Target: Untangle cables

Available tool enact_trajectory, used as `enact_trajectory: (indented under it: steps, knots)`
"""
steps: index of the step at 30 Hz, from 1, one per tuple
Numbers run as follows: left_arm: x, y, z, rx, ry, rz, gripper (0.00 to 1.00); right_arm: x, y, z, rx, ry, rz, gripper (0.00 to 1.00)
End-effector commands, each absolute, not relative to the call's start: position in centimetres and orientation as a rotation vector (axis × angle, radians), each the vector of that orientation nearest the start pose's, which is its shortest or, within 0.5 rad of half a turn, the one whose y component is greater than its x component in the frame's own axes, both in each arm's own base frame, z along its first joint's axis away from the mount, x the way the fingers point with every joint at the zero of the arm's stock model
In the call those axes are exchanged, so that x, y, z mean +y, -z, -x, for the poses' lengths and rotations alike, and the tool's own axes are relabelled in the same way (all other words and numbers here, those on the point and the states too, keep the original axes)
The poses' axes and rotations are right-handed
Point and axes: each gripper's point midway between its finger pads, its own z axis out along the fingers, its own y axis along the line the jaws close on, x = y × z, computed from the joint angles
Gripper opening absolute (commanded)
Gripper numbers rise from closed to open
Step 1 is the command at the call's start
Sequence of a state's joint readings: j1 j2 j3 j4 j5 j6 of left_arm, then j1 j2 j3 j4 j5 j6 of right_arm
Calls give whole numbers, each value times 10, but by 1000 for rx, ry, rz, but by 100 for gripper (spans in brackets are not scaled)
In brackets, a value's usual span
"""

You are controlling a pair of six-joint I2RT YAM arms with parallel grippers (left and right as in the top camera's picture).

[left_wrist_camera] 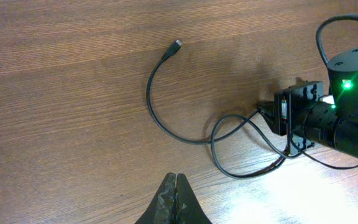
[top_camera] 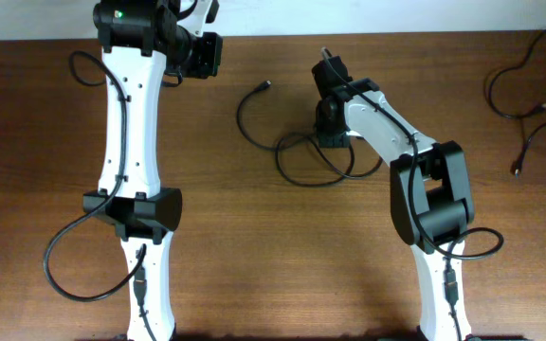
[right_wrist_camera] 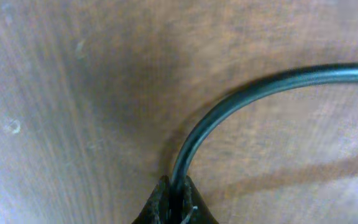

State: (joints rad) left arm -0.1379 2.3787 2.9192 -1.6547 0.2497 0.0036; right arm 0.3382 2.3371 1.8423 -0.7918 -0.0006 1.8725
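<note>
A thin black cable point(top_camera: 246, 128) lies in loose loops at the middle of the table, its small plug end point(top_camera: 266, 86) pointing to the far side. In the left wrist view the same cable point(left_wrist_camera: 149, 99) curves from the plug point(left_wrist_camera: 177, 44) down into overlapping loops point(left_wrist_camera: 241, 171). My right gripper point(top_camera: 329, 140) is low over those loops. Seen from the right wrist, it point(right_wrist_camera: 178, 185) is shut on the cable point(right_wrist_camera: 241, 96), which rises from between the fingertips and bends right. My left gripper point(left_wrist_camera: 176, 182) is shut and empty, held above the table away from the cable.
Two more black cables point(top_camera: 512, 87) point(top_camera: 538, 140) lie at the far right of the table. The arms' own thick black wires point(top_camera: 64, 265) point(top_camera: 477, 248) loop beside their bases. The table's far edge point(top_camera: 396, 34) runs along the top.
</note>
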Motion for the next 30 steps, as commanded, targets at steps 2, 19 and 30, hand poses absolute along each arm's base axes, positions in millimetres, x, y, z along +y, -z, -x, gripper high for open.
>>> enact_trajectory:
  steps: [2,19,30]
  knots:
    - [-109,-272,-481,2631,370,-288,0,177,-29,-506,2287,-449,-1776,4]
    - [-109,-273,-482,2626,366,-288,0,231,-363,-517,2127,-308,418,4]
    - [-109,-273,-483,2626,367,-289,0,219,-486,-475,1730,-119,657,4]
